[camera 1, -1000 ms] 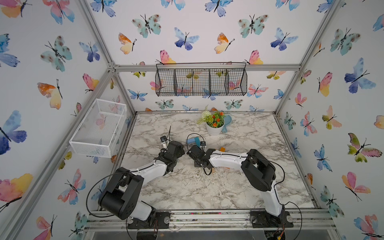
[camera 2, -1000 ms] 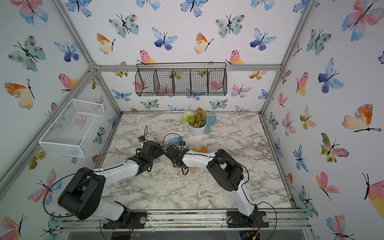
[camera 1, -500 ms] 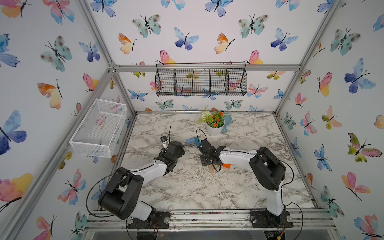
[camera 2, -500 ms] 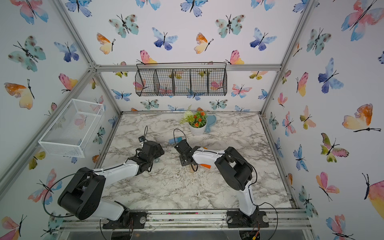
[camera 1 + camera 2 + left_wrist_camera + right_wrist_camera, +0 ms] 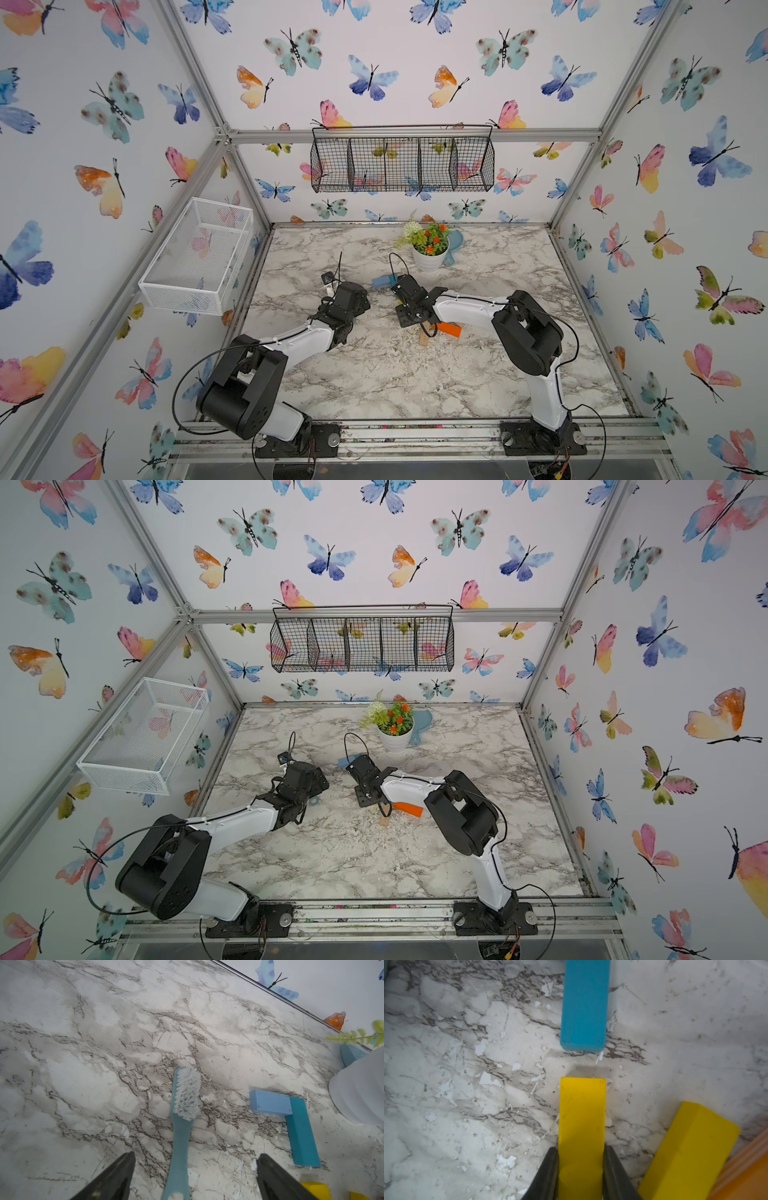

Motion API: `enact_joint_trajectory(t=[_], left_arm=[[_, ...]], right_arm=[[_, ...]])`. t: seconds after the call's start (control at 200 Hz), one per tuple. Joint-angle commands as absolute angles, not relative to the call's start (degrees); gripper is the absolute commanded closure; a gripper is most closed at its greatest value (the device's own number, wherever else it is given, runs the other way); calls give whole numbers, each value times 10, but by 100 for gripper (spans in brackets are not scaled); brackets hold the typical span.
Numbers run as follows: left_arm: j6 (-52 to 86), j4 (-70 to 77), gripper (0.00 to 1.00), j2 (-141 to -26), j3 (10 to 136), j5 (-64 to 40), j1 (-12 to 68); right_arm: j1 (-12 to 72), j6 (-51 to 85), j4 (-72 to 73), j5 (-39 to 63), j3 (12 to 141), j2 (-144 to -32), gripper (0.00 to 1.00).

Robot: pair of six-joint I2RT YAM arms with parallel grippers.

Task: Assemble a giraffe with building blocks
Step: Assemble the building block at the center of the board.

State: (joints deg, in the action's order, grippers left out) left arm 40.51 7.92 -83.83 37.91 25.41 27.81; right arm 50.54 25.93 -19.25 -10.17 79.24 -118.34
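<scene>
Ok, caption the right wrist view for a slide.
Right gripper holds a yellow block end-on toward the teal block, a gap between them.

Both arms share one build. The left arm [image 5: 299, 340] and right arm [image 5: 469, 309] have glossy white rounded links with small dark dots along the top. The links are joined by bulky matte-black joint housings [image 5: 528, 332]. On each arm we see thin black cables [image 5: 183, 374] hanging in loose loops. The black base plates [image 5: 540, 440] carry large silver screws [image 5: 506, 437]. The wrist heads are black and angular. In the wrist views, the left gripper [image 5: 195, 1159] and right gripper [image 5: 581, 1151] show matte-black tapered fingers [image 5: 550, 1167].
</scene>
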Motion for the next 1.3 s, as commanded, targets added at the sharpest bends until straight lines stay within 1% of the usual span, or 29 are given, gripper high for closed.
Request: enact_joint_trajectory(t=[0.0,0.446,1.292], left_arm=[[403,84,5,-835,379,250,277],[403,83,5,-832,378,251,277],[401,84,5,-828,377,251,277]], right_arm=[[505,273,-219,-83,804,-1205,88],[506,296,-238,-118,824,-1221,88],[504,294,-248,-139,851,-1238,88]])
